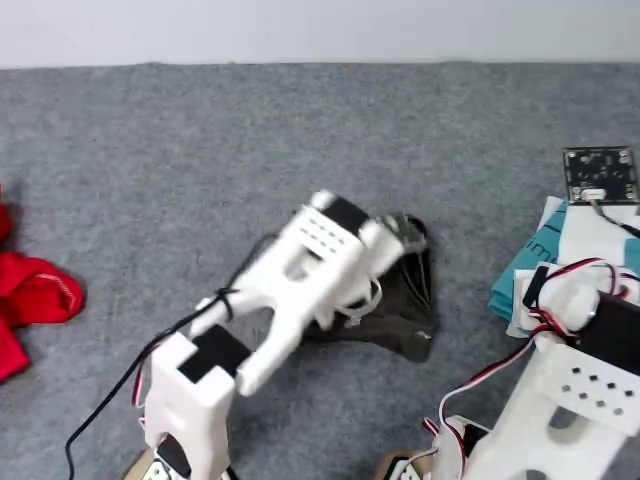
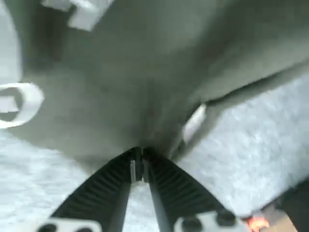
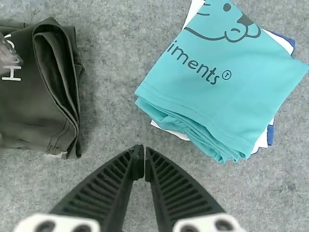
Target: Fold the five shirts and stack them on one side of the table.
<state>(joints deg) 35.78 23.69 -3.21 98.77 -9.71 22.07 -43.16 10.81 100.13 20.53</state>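
While the left gripper (image 2: 137,166) clamps a fold of the dark shirt (image 2: 145,87), the right gripper (image 3: 140,162) hangs closed and empty between that shirt and the teal-topped stack (image 3: 227,82).

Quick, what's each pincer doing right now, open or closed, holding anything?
Left pincer: closed, tips at the dark shirt; a pinch cannot be told.
Right pincer: closed, holding nothing.
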